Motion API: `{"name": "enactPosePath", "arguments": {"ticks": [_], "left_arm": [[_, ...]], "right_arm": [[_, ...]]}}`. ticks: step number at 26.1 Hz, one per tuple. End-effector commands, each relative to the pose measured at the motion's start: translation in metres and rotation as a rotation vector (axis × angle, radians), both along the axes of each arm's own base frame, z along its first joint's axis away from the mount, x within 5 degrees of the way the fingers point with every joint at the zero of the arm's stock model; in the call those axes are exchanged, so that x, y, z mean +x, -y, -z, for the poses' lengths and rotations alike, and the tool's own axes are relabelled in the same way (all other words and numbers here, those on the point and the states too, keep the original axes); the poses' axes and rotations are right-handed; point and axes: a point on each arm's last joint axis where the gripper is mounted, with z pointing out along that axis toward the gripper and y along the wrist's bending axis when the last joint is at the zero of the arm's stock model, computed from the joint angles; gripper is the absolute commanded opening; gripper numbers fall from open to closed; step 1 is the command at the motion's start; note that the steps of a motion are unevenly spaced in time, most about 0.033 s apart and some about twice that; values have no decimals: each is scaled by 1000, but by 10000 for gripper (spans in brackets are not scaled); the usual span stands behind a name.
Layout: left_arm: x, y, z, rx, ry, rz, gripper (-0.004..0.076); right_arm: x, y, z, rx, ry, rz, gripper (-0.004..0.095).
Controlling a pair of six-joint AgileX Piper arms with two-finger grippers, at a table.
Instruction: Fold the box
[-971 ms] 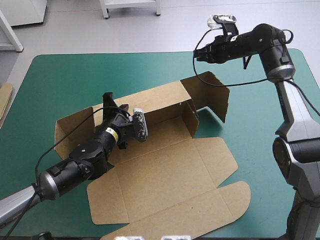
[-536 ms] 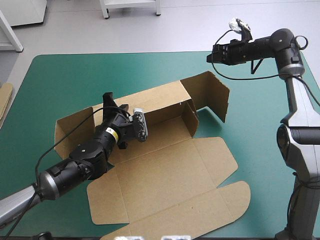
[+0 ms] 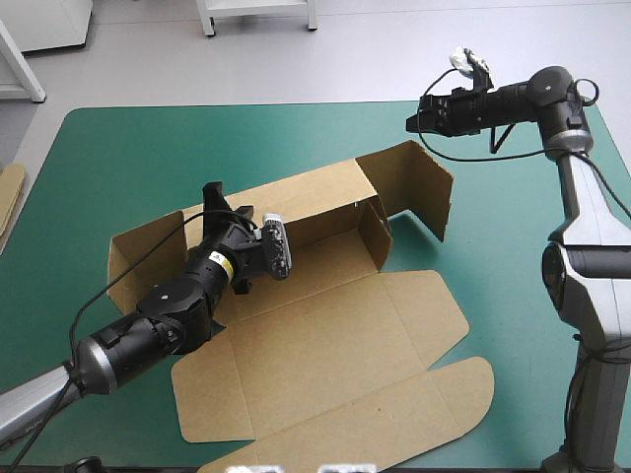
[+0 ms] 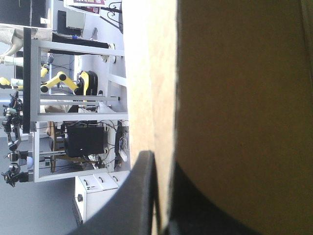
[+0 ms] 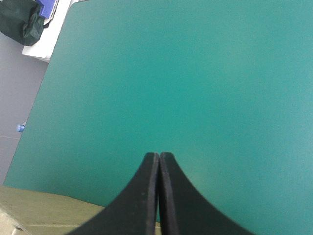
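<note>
The brown cut-cardboard box (image 3: 325, 345) lies mid-table on the teal-green cover (image 3: 128, 158), with its back wall and right flap raised. The left gripper (image 4: 161, 159) pinches the back wall's top edge. The right gripper (image 5: 159, 155), fingers pressed together, hangs above the table's far right.

Plain brown box (image 3: 325, 335), plain teal-green cover (image 3: 148, 158).

The right jaws meet in one pointed black arch, no gap between them. Ahead of them stretches the bare teal-green surface (image 5: 186, 73). Low beside the jaws' base, to one side, shows a strip of the brown box (image 5: 44, 215)
</note>
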Motion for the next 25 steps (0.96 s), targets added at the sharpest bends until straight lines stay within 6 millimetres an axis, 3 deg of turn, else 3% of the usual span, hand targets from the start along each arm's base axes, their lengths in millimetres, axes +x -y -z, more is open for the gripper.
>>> {"name": "enactPosePath", "arguments": {"ticks": [1, 7, 12, 25], "left_arm": [[-1, -8, -2, -44, -36, -108, -8], [-1, -8, -2, -44, -35, -107, -8], [-1, -9, -2, -43, -36, -108, -8], [-2, -7, -2, -73, -39, -103, -8]], "right_arm": [[-18, -8, -46, 67, 106, -39, -4], [-20, -29, -40, 0, 80, -65, -4], [-23, -30, -26, -15, 10, -56, -4], [-54, -27, -32, -95, 7, -88, -4]]}}
